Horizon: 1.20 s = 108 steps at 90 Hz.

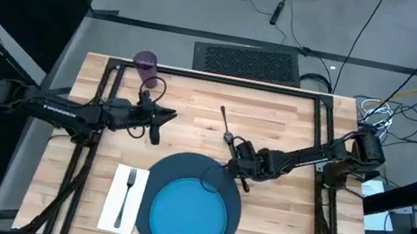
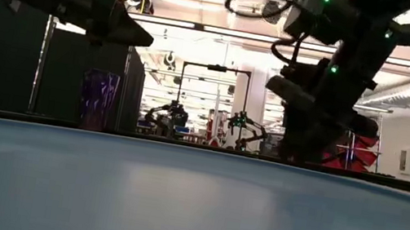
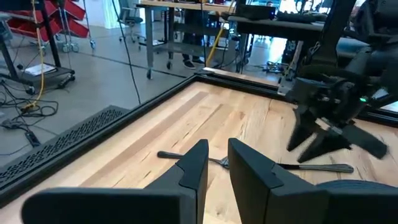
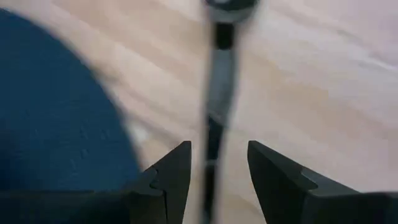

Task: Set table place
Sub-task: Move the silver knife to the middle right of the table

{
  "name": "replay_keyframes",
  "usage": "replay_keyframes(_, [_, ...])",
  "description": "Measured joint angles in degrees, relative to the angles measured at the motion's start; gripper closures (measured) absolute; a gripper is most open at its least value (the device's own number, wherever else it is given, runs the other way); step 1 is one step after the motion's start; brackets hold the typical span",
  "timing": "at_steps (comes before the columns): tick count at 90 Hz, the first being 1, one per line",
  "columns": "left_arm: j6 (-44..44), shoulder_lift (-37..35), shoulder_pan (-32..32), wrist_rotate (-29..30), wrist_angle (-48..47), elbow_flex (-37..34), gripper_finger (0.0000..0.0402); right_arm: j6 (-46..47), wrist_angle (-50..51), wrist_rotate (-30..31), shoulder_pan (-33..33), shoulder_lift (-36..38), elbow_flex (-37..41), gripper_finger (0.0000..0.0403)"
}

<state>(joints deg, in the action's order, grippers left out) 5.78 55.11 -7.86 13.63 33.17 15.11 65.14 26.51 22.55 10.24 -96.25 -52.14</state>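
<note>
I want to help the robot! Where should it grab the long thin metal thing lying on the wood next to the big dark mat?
Grab the metal utensil by its slim handle, coming straight down from above. It lies flat on the table, so only its narrow sides can be pinched. The right gripper has open jaws on either side of it.

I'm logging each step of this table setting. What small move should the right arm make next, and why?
Probably lower a little and close on the utensil. The right gripper is open with the utensil's handle running between its fingers, beside the mat. The fork already lies on the napkin, so this piece looks next.
</note>
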Motion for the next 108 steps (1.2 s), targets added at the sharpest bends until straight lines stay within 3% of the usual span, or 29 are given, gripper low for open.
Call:
replay_keyframes(45, [0.3,0.0,0.0,0.0,0.0,0.0,0.0355,1.8,0.5,-1.0,0.4,-4.4,-0.2,0.0264])
replay_keyframes(83, [0.2,0.0,0.0,0.0,0.0,0.0,0.0355,5.5,1.7,-2.0,3.2,-4.4,-0.8,0.0386])
replay_keyframes(108, [0.4,0.0,0.0,0.0,0.0,0.0,0.0355,16.0,7.0,-2.8,6.4,-4.3,-0.9,0.0403])
